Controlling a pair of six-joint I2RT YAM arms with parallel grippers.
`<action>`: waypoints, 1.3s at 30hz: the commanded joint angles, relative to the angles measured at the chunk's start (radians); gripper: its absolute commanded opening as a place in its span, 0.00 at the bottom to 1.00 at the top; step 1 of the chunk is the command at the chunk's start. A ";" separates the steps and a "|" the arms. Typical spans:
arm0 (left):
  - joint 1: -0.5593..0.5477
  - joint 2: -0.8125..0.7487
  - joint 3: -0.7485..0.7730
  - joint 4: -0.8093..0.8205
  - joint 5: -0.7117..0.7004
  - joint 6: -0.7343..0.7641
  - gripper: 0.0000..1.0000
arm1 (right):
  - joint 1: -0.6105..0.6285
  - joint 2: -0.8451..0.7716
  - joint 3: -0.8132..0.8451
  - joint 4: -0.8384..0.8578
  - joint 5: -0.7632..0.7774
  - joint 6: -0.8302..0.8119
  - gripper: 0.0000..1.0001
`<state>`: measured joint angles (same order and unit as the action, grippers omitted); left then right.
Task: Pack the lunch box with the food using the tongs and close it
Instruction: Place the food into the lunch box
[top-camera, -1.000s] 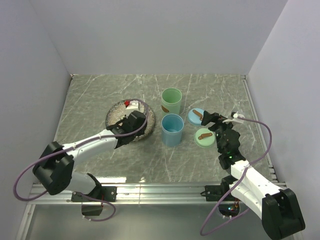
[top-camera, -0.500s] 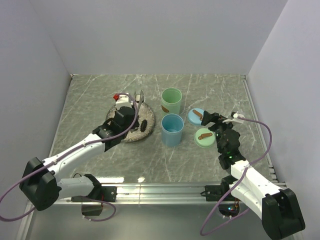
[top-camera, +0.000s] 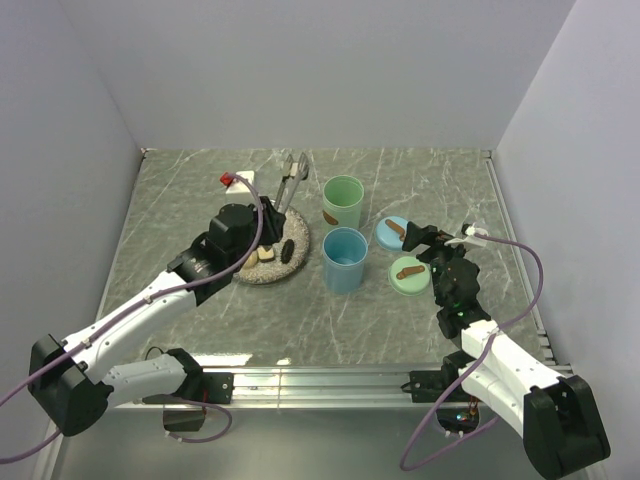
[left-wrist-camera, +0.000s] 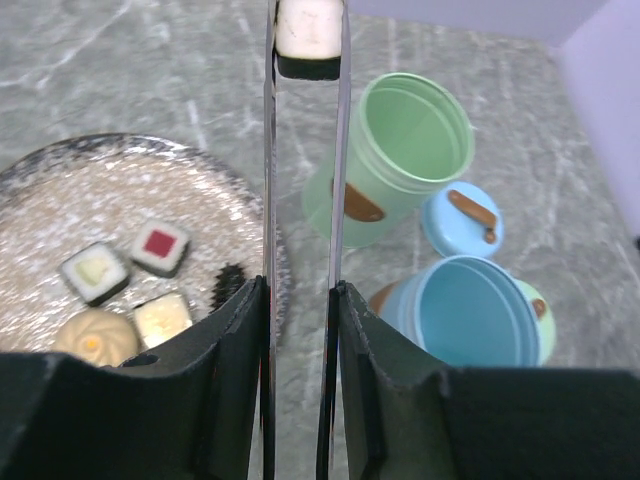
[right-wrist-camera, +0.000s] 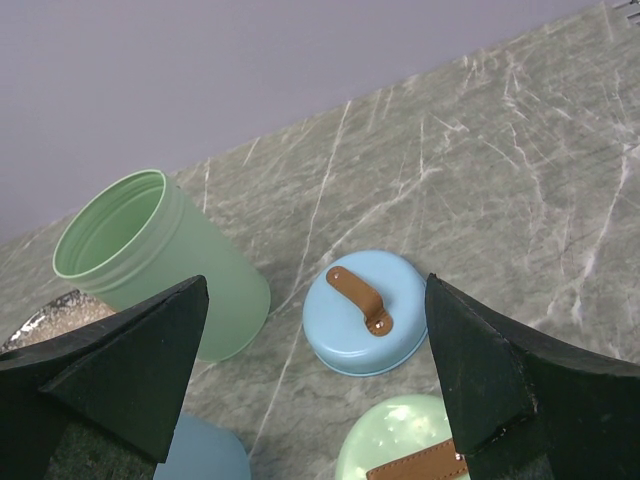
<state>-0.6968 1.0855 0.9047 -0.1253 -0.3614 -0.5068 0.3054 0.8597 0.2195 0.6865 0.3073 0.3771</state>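
My left gripper (left-wrist-camera: 300, 290) is shut on the silver tongs (left-wrist-camera: 268, 150), squeezing their two arms together. The tongs' tips pinch a dark-and-white cube of food (left-wrist-camera: 310, 38) in the air, left of the open green cup (left-wrist-camera: 405, 140) of the lunch box. In the top view the tongs (top-camera: 290, 185) point away over the plate's far edge. More food lies on the speckled plate (left-wrist-camera: 60, 200): a red-topped cube (left-wrist-camera: 160, 245), a pale-centred cube (left-wrist-camera: 95, 272), a beige ball (left-wrist-camera: 95, 335) and a dark oblong piece (left-wrist-camera: 228, 285). My right gripper (right-wrist-camera: 316, 285) is open and empty above the lids.
The open blue cup (top-camera: 345, 260) stands in front of the green cup (top-camera: 343, 203). Right of the cups lie a blue lid (right-wrist-camera: 372, 312) and a green lid (right-wrist-camera: 405, 450), each with a brown handle. White walls close in the table on three sides.
My left arm has risen from the plate, carrying the tongs with the cube up. The right arm has not moved.
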 joint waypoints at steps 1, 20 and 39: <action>-0.003 -0.004 0.066 0.108 0.111 0.042 0.20 | 0.008 0.002 0.001 0.021 0.016 -0.006 0.95; -0.095 0.175 0.171 0.141 0.116 0.094 0.20 | 0.008 -0.010 -0.005 0.019 0.023 -0.007 0.95; -0.110 0.226 0.192 0.130 0.133 0.093 0.38 | 0.008 0.001 0.000 0.024 0.016 -0.009 0.95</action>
<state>-0.8005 1.3167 1.0382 -0.0650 -0.2382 -0.4297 0.3054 0.8604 0.2195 0.6865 0.3134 0.3771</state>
